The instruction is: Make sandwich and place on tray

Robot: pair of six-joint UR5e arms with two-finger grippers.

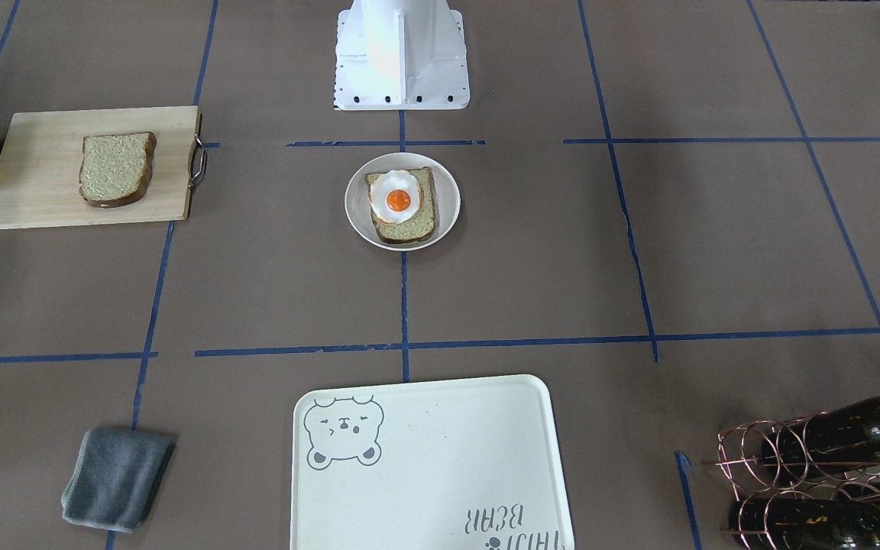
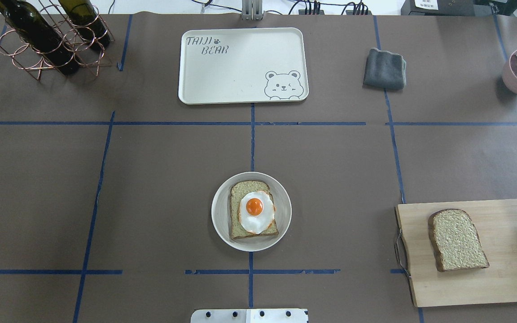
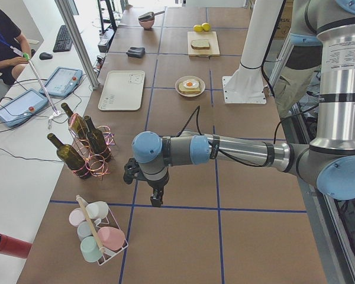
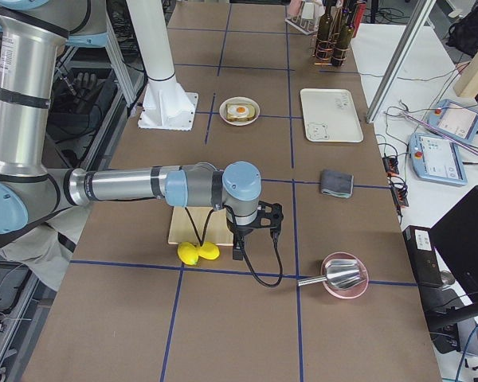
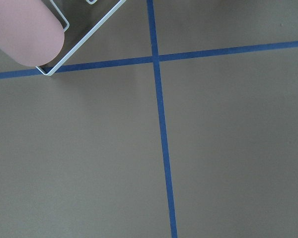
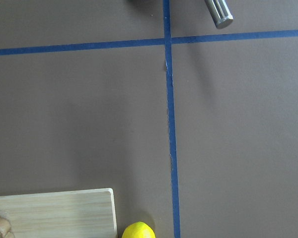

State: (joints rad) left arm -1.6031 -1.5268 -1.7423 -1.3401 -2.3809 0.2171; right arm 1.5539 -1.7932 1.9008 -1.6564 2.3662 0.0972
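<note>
Here the half-built sandwich [image 3: 191,86] lies well apart from left pincer [image 3: 157,200]

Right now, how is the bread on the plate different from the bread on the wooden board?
The plate bread has a fried egg on top; the board bread is bare. The plate bread lies in a round white plate, the board bread on a wooden board. Both are tan with dark crusts.
</note>
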